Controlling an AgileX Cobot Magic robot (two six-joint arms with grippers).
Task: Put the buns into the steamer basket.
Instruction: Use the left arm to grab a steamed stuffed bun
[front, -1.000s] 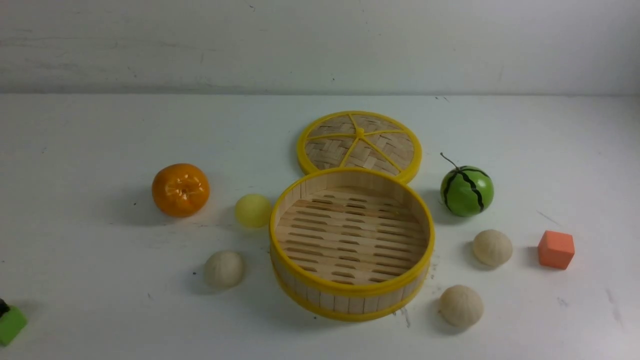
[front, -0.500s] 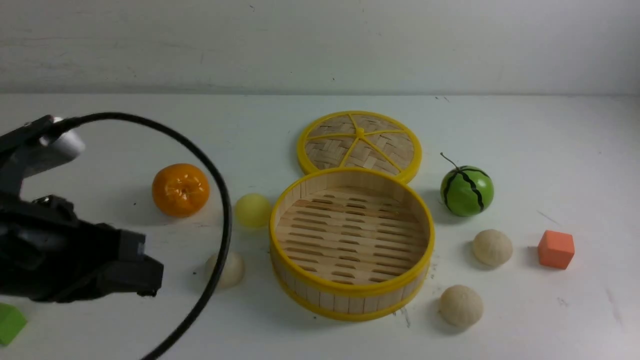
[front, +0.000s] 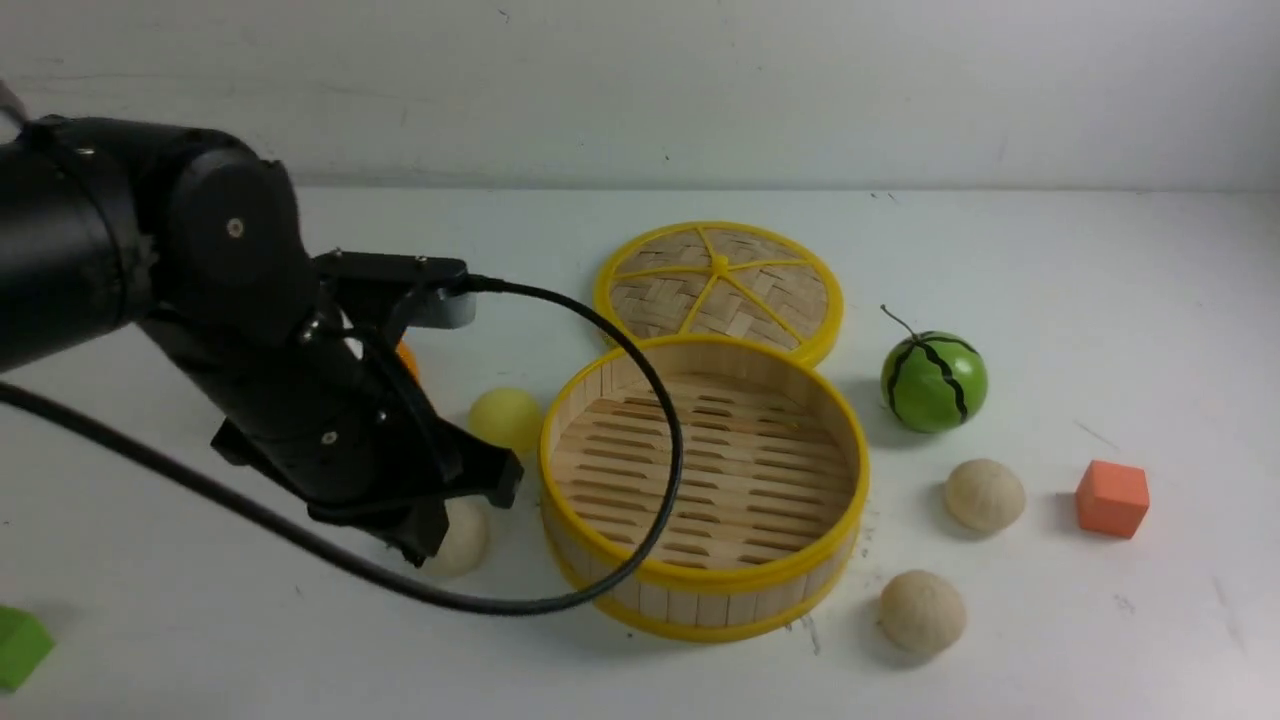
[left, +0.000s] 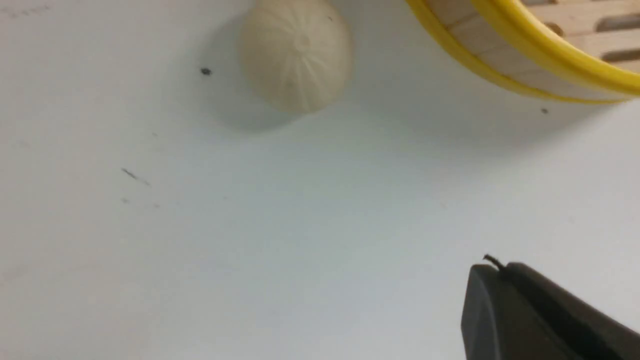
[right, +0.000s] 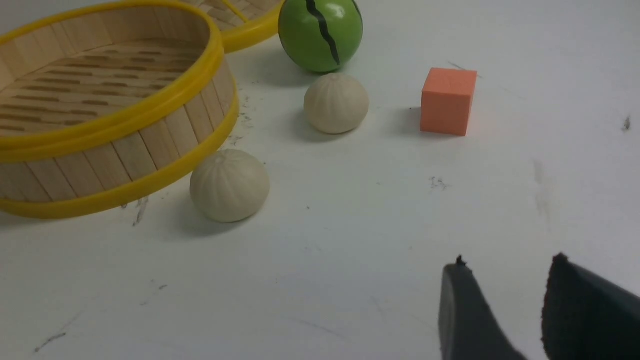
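Left tool (front: 450, 510) by cream bun (left: 295, 55), jaws shut; right tool (right: 505, 265) parted; steamer basket (front: 700, 605) empty (buns (front: 985, 495) outside).

Left arm (front: 215, 290) reaches forward and down; right jaws slightly parted.

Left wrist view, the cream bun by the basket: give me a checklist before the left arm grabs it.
1. Steamer basket empty, open on top: ok.
2. Lid off, lying behind the basket: ok.
3. Cream bun on the table, apart from the basket wall: ok.
4. Bun inside the left end effector: not ok; it lies apart from the fingertip.
5. Left end effector open: not ok; it is shut.
6. Right end effector open, holding nothing: ok.
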